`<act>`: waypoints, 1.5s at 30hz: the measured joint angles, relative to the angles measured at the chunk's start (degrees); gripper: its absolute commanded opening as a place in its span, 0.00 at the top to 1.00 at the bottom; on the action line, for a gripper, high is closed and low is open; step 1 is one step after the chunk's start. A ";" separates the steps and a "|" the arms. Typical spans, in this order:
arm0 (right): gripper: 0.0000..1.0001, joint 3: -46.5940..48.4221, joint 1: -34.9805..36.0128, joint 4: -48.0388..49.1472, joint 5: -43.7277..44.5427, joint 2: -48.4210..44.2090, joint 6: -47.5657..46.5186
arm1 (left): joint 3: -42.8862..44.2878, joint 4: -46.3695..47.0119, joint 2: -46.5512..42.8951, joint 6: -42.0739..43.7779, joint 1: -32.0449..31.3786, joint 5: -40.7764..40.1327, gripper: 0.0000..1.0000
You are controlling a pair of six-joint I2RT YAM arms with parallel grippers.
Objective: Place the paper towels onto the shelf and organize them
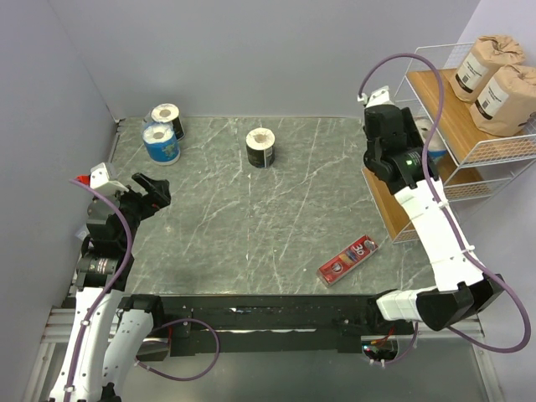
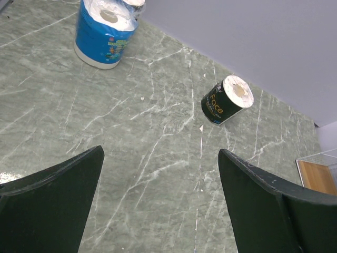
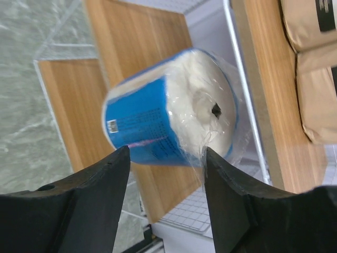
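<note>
Green marble table [image 1: 251, 234] carries the shelf [image 1: 441, 100] at its right edge. Right gripper [image 3: 166, 158] is at the shelf, fingers part-way apart. A blurred blue roll [image 3: 168, 121] is upright at the fingertips over a wooden tier; whether it is clamped cannot be told. Left gripper [image 2: 160, 153] hangs wide apart above the table's left side, grasping nothing. Two brown paper bags [image 1: 483, 63] stand side by side on the top tier. A second blue roll [image 1: 161, 144] and a black roll [image 1: 167, 115] stand together far left. The other black roll [image 1: 261, 148] stands alone. A red box [image 1: 348, 260] lies front right.
</note>
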 measured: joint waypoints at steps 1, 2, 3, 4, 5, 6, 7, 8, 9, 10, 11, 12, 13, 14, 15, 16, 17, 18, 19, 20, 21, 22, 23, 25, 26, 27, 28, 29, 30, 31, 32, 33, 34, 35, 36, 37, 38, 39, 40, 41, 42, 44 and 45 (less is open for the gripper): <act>0.41 0.09 0.90 0.22 -0.28 -0.02 -0.15 | 0.00 0.00 0.00 -0.02 0.00 0.00 0.03; 0.41 0.15 1.44 0.50 -0.59 -0.02 -0.39 | 0.00 0.00 0.00 -0.02 0.00 0.00 0.04; 0.43 0.15 1.99 1.01 -1.07 -0.02 -0.72 | 0.00 0.00 0.00 0.00 0.00 0.00 0.03; 0.43 0.15 2.29 1.53 -1.46 -0.02 -1.07 | 0.00 0.00 0.00 -0.02 0.00 0.00 0.04; 0.43 0.15 2.56 2.38 -2.10 0.09 -1.57 | 0.00 0.00 0.00 -0.02 0.00 0.00 0.03; 0.44 0.15 2.75 3.37 -2.58 0.22 -2.01 | 0.00 0.00 0.00 -0.02 0.00 0.00 0.04; 0.44 0.15 2.84 4.26 -2.84 0.48 -2.60 | 0.00 0.00 0.00 -0.02 0.00 0.00 0.04; 0.44 0.15 2.86 5.14 -2.78 0.96 -3.17 | 0.00 -0.02 0.00 -0.02 0.00 0.00 0.04; 0.44 0.15 2.84 5.95 -2.64 1.62 -3.85 | 0.00 -0.02 0.00 -0.02 0.00 0.00 0.03; 0.44 0.15 2.82 6.64 -2.25 2.43 -4.61 | 0.00 -0.04 0.00 -0.02 0.00 0.00 0.04; 0.44 0.15 2.82 7.19 -1.75 3.48 -5.18 | 0.00 -0.07 0.00 -0.02 0.00 0.00 0.04; 0.44 0.15 2.78 7.65 -1.18 4.35 -5.88 | 0.00 -0.07 0.00 -0.02 0.00 0.00 0.04; 0.44 0.07 2.71 8.28 -0.59 5.66 -6.69 | 0.00 -0.07 0.00 -0.02 0.00 0.00 0.04; 0.44 -0.20 2.62 9.11 -0.09 6.75 -7.54 | 0.00 -0.09 0.00 -0.02 0.00 0.00 0.04; 0.44 -0.42 2.54 9.70 0.28 7.52 -8.17 | 0.00 -0.09 0.00 -0.02 0.00 0.00 0.04; 0.44 -0.96 2.43 10.80 0.61 8.39 -9.27 | 0.00 -0.09 0.00 -0.02 0.00 0.00 0.04; 0.45 -1.40 2.32 11.50 0.79 8.81 -9.88 | 0.00 -0.09 0.00 -0.02 0.00 0.00 0.04; 0.45 -1.84 2.12 11.98 0.94 9.27 -10.60 | 0.00 -0.11 0.00 -0.02 0.00 0.00 0.04; 0.46 -2.38 1.79 12.57 1.16 9.44 -11.19 | 0.00 -0.11 0.00 0.00 0.00 0.00 0.03; 0.46 -2.75 1.42 12.83 1.44 9.46 -11.61 | 0.00 -0.13 0.00 -0.02 0.00 -0.02 0.04; 0.46 -3.26 0.90 13.55 1.90 9.44 -12.09 | 0.00 -0.20 0.00 -0.02 0.00 -0.02 0.03; 0.47 -3.76 0.22 14.40 2.14 9.31 -12.63 | 0.00 -0.24 0.00 -0.02 0.00 -0.02 0.04; 0.47 -4.50 -0.48 15.43 2.38 9.14 -13.00 | 0.00 -0.26 0.00 -0.02 0.00 -0.02 0.03; 0.48 -6.58 -2.03 17.46 2.99 8.46 -13.94 | 0.00 -0.26 0.00 0.00 0.00 -0.02 0.03; 0.48 -7.80 -2.78 18.34 3.17 7.98 -14.43 | 0.00 -0.26 0.00 -0.02 0.00 -0.02 0.03; 0.48 -8.83 -3.45 18.99 3.34 7.45 -14.88 | 0.00 -0.26 0.00 -0.02 0.00 -0.02 0.04; 0.48 -9.79 -4.15 19.78 3.45 6.86 -15.30 | 0.00 -0.26 0.00 -0.02 0.00 -0.02 0.04; 0.48 -10.51 -4.70 20.48 3.48 6.32 -15.74 | 0.00 -0.26 0.00 0.00 0.00 -0.02 0.03; 0.48 -11.47 -5.35 21.53 3.45 5.57 -16.39 | 0.00 -0.26 0.00 -0.02 0.00 -0.02 0.04; 0.48 -12.41 -6.01 22.58 3.37 4.72 -16.90 | 0.00 -0.26 0.00 0.00 0.00 -0.02 0.03; 0.47 -13.11 -6.64 23.19 3.32 4.02 -17.44 | 0.00 -0.26 0.00 -0.02 0.00 -0.02 0.03; 0.47 -13.64 -7.23 23.89 3.32 3.43 -17.92 | 0.00 -0.26 0.00 -0.02 0.00 -0.02 0.04; 0.46 -13.73 -7.58 24.13 3.26 3.13 -18.12 | 0.00 -0.26 0.00 -0.02 0.00 -0.02 0.04; 0.46 -13.73 -7.85 24.50 3.10 2.84 -18.25 | 0.00 -0.26 0.00 -0.02 0.00 -0.02 0.04; 0.46 -13.70 -8.09 24.74 2.95 2.64 -18.21 | 0.00 -0.26 0.00 -0.02 0.00 -0.02 0.04; 0.45 -13.62 -8.17 24.65 2.71 2.49 -18.16 | 0.00 -0.26 0.00 -0.02 0.00 -0.02 0.04; 0.45 -13.40 -8.15 24.46 2.38 2.45 -18.08 | 0.00 -0.26 0.00 -0.02 0.00 -0.02 0.04; 0.44 -13.20 -8.15 24.44 2.14 2.45 -18.01 | 0.00 -0.26 0.00 -0.02 0.00 -0.02 0.04; 0.43 -13.09 -8.04 24.33 1.97 2.45 -17.99 | -0.02 -0.26 0.00 -0.02 0.00 -0.02 0.03; 0.41 -12.98 -7.85 24.11 1.92 2.45 -17.94 | 0.00 -0.26 0.00 -0.02 0.00 -0.02 0.04; 0.40 -12.83 -7.50 23.71 1.88 2.45 -17.81 | 0.00 -0.26 0.00 -0.02 0.00 -0.04 0.04; 0.37 -12.37 -6.60 22.49 1.49 2.38 -17.22 | 0.00 -0.26 0.00 -0.02 0.00 -0.04 0.03; 0.36 -12.07 -5.88 21.64 1.14 2.29 -16.68 | 0.00 -0.26 0.00 -0.02 0.00 -0.04 0.03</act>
